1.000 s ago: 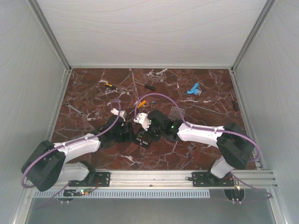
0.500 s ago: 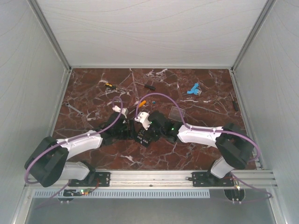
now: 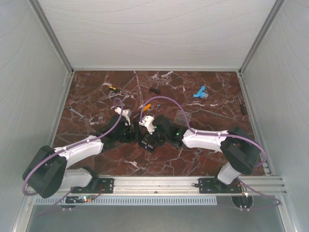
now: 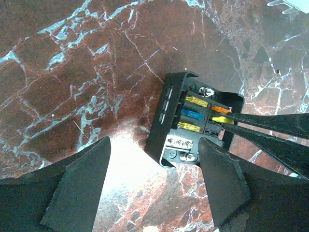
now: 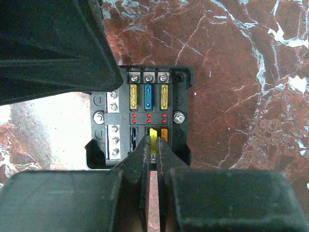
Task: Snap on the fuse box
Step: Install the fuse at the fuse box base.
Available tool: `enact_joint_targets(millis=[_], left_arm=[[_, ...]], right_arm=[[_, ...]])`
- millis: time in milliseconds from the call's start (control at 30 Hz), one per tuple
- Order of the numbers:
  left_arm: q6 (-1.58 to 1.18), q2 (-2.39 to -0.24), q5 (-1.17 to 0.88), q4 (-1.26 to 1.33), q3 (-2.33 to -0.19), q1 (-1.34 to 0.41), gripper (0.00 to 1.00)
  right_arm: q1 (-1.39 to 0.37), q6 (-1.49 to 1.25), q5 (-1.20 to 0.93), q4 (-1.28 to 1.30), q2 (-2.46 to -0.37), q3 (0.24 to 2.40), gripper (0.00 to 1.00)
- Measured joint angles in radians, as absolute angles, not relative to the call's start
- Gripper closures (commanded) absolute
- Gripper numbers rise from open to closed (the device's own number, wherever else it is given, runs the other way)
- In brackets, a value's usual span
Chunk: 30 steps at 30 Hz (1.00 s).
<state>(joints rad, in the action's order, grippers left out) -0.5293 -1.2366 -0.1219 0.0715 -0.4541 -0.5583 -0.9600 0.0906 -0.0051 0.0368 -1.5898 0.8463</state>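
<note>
The fuse box [image 3: 147, 142] is a small black square box lying open on the marble table, with yellow and blue fuses in its slots. It shows in the left wrist view [image 4: 193, 121] and the right wrist view [image 5: 145, 113]. My right gripper [image 5: 153, 143] [image 3: 154, 136] is shut on a yellow fuse [image 5: 153, 135], held at the box's near row beside an orange fuse [image 5: 164, 134]. My left gripper [image 4: 154, 144] [image 3: 133, 135] is open, and the box's left corner lies between its fingers. The clear square lid [image 3: 181, 117] lies behind the right arm.
Loose tools lie at the back: a screwdriver [image 3: 154, 89], a yellow-black tool [image 3: 113, 89], a blue part [image 3: 199, 92], a wrench [image 3: 76, 113] at the left, and a dark tool [image 3: 243, 105] by the right wall. Small loose fuses [image 3: 153, 103] lie behind the grippers.
My left arm has barely moved, keeping its open gripper at the fuse box's left side. The right gripper has stayed over the box.
</note>
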Motion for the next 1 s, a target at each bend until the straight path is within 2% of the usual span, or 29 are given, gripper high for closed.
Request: enact_joint_targets(millis=[700,1000], left_arm=[[-0.533,-1.237,-0.166,0.082,-0.449,-0.548,0.24],[-0.537,-1.237,-0.182,0.091,-0.436,-0.533,0.24]], right_arm=[[-0.962,0.083,0.005,0.019,-1.595,0.842,1.0],[-0.965,0.083,-0.007,0.018,-1.594,0.841,0.95]])
